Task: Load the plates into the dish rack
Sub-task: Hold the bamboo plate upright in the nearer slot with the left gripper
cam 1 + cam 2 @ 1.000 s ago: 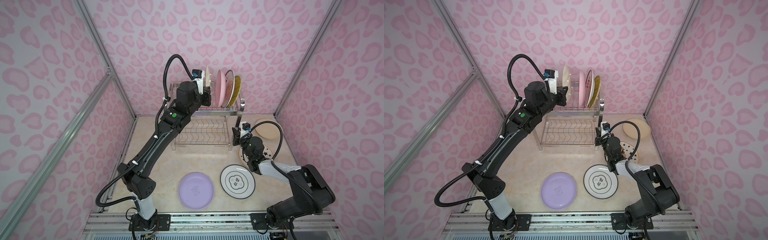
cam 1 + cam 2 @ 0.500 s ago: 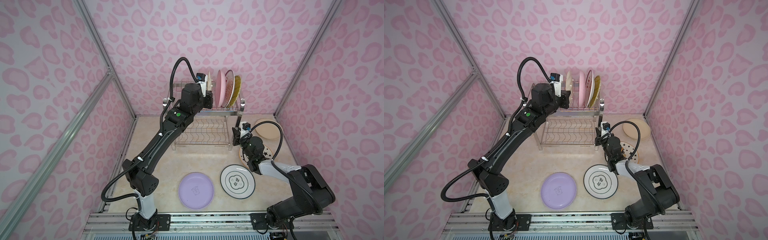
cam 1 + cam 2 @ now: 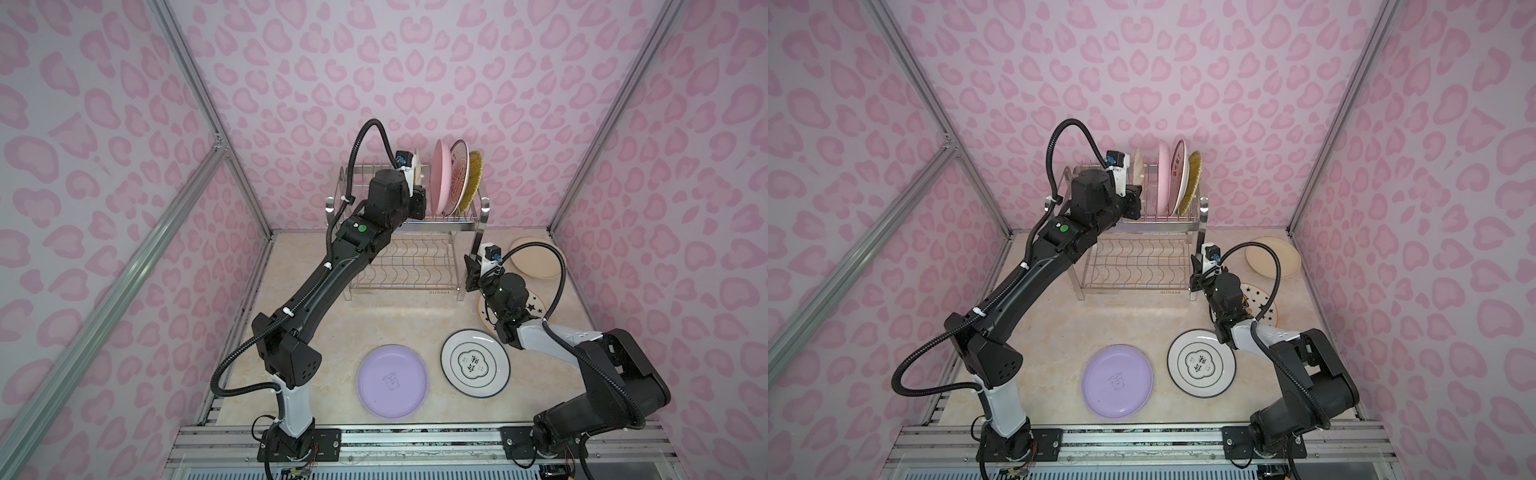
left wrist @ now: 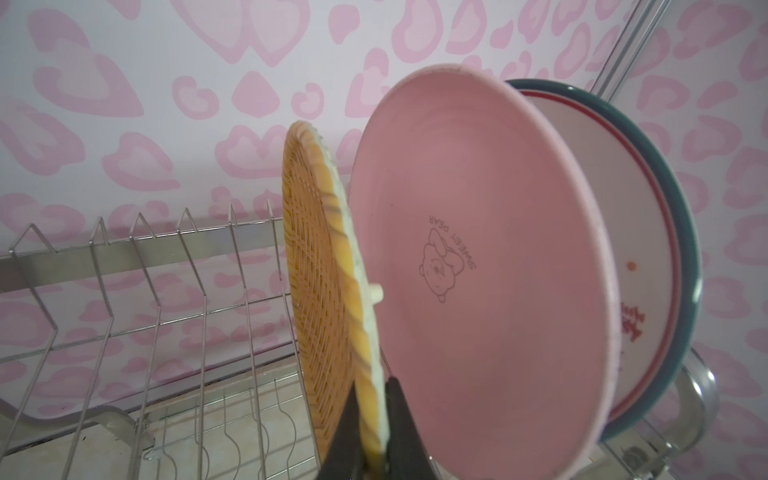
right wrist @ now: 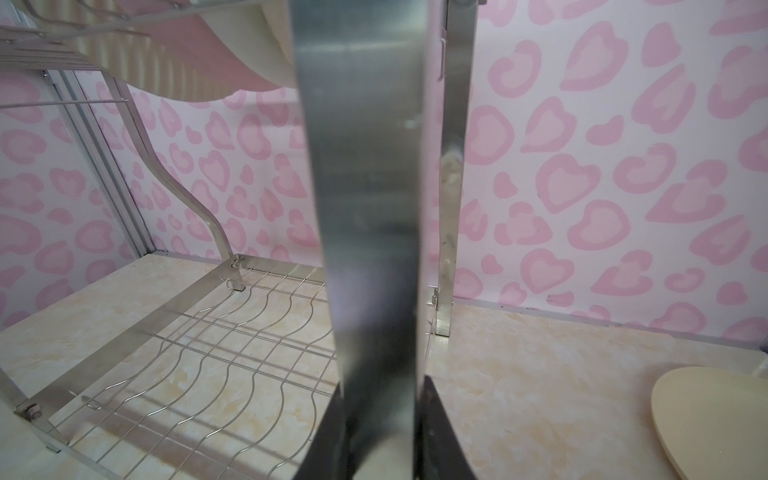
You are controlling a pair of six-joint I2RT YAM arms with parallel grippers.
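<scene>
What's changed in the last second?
The left gripper, still shut on the woven plate, moved it down toward the rack, beside the pink plate. The right gripper stays clamped on the rack's leg; the lilac plate and the rest on the table haven't moved.

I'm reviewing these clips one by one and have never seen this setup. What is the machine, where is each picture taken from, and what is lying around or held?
Two robot arms are mounted at the front edge of the table. Both top views look down on everything; each wrist view comes from a camera on one arm, looking past its tool. The left tool is shut on an orange woven-look plate, upright on the upper tier of the dish rack beside a pink plate; an orange-patterned white plate and a yellow plate stand beyond it. The right tool is clamped on the rack's front leg, probably steadying it. Flat on the table lie a lilac plate, a white emblem plate, a star-patterned plate partly under the right arm, and a cream plate.
</scene>
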